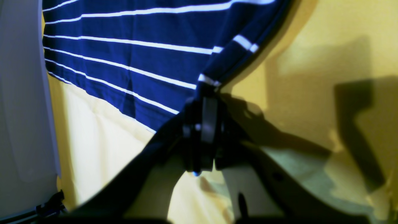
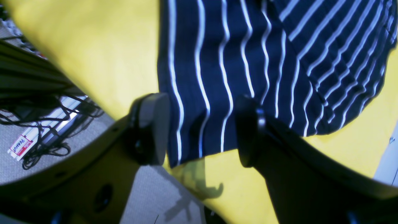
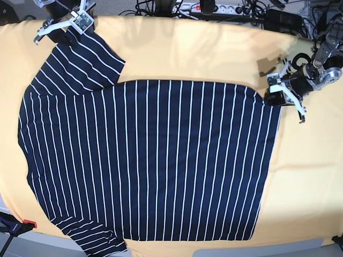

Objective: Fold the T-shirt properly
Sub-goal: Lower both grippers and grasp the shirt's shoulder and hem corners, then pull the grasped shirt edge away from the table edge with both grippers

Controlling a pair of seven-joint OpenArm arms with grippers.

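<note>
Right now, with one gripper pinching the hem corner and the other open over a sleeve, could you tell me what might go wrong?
1. The left gripper holds only a small corner of the T-shirt; it could slip free when pulled.
2. The right gripper hovers open above the sleeve, so lifting now would raise one side only.

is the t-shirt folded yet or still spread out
Spread out. In the base view the T-shirt lies flat on the yellow cloth, body and both sleeves extended, with no layer doubled over.

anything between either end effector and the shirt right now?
Nothing visible. The left end effector is already shut on a corner of the T-shirt. The right end effector is open above a sleeve. Only the yellow cloth lies underneath.
</note>
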